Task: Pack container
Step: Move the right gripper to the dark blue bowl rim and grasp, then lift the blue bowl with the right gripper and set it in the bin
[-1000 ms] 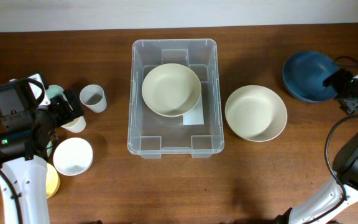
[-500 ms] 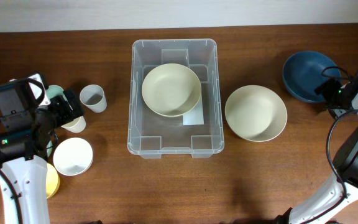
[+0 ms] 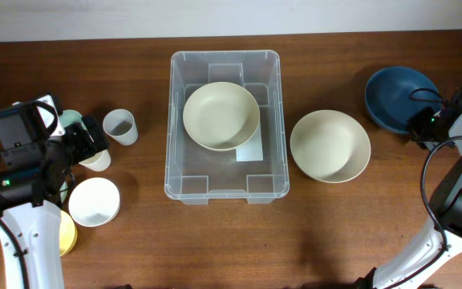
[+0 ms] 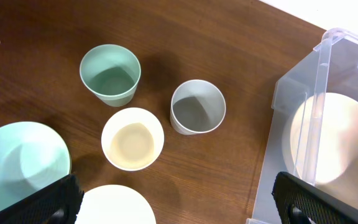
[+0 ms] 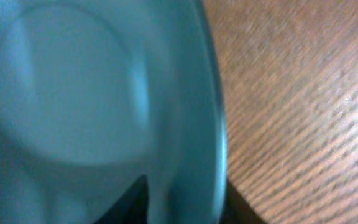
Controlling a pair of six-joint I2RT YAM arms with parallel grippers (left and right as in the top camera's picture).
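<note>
Lying long axis near-to-far, container (image 3: 223, 178) opens upward; left claw (image 4: 179, 202) wide, right claw (image 5: 188, 205) unclear.

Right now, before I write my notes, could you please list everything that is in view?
container: one, clear, table centre
cream bowls: two; one inside the container, one right of it
blue bowl: one, far right
cups: three; grey, green, cream; left side
white bowl: one, near left
pale green bowl: one, left edge, partly hidden
table: one, brown wood
left claw: open, over the cups
right claw: astride the blue bowl's rim, grip unclear
</note>
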